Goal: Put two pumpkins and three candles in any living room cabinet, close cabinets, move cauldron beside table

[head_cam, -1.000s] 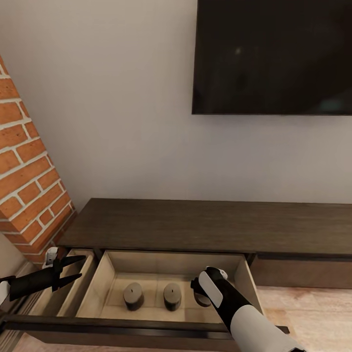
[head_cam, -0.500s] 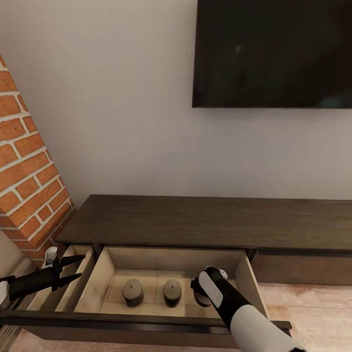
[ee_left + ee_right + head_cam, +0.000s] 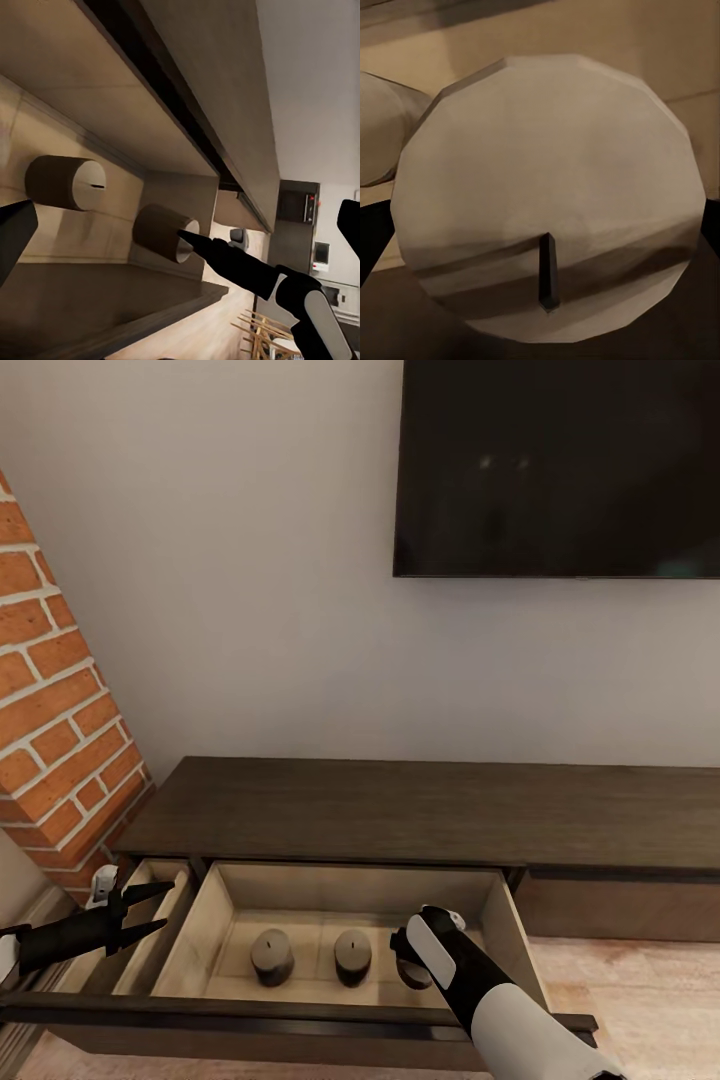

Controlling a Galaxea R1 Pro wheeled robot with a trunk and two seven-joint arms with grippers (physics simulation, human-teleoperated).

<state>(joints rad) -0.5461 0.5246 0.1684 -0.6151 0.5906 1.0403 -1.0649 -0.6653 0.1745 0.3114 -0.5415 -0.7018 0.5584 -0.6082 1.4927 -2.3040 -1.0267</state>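
Observation:
The long dark-brown cabinet [image 3: 400, 810] has its middle drawer [image 3: 515, 935] pulled out, showing pale wood inside. Two brown candles [image 3: 272, 957] [image 3: 352, 956] stand upright on the drawer floor. My right gripper [image 3: 408, 952] reaches down into the drawer's right part, shut on a third candle [image 3: 415, 972]. That candle's flat top and wick [image 3: 547, 281] sit between dark fingers [image 3: 371, 240] in the right wrist view. My left gripper [image 3: 168, 906] hangs open over the left drawer, holding nothing. Two candles [image 3: 64, 182] [image 3: 161, 232] show in the left wrist view. The pumpkins are out of view.
A second, narrower drawer [image 3: 150, 935] is open at the left. A brick column [image 3: 50, 700] stands left of the cabinet, and a dark TV [image 3: 560, 470] hangs on the wall above. The open drawer's dark front [image 3: 250, 1015] is nearest me. Wood floor [image 3: 640, 1000] lies to the right.
The whole picture has shifted: the cabinet and the two standing candles sit slightly higher in view. Both arms and the held candle keep their places in the picture.

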